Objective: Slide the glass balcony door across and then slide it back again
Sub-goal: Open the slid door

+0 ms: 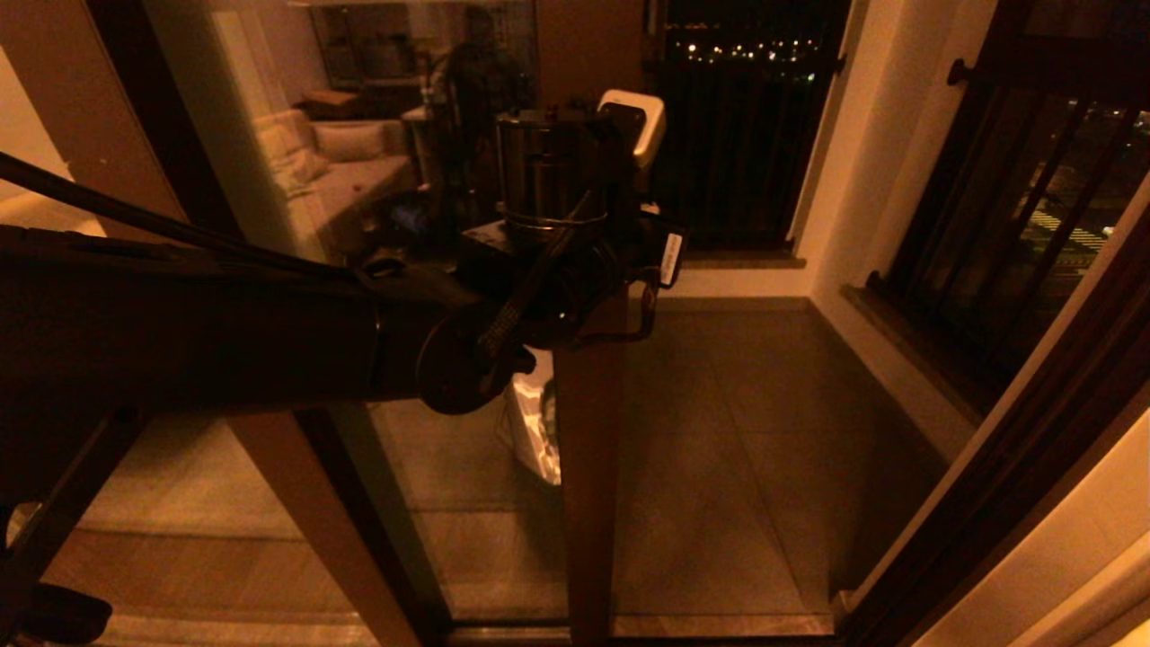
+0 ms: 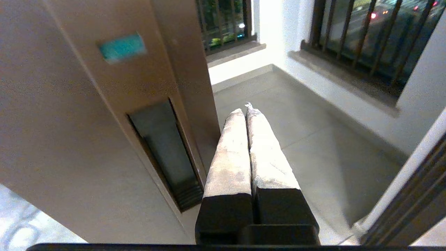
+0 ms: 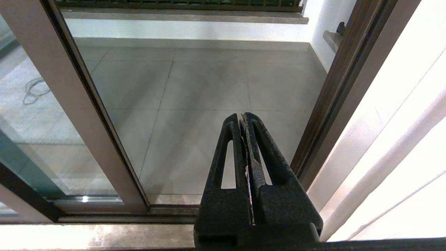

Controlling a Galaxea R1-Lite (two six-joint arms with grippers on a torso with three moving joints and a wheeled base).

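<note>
Pushing works best if the left end effector (image 2: pixel 244 111), pinched closed with nothing held, is kept flat against the glass balcony door (image 1: pixel 588 431) stile at frame centre, beside the recessed handle (image 2: pixel 167 150). Right end effector (image 3: pixel 244 116) is closed, empty, parked low.

1. The glass balcony door (image 1: pixel 431 225) has a glossy, mirror-like pane in a smooth matt brown frame.
2. The left gripper (image 2: pixel 245 111) has rough, worn whitish pads on black plastic.
3. The balcony floor (image 3: pixel 209 80) is smooth, pale tile.
</note>
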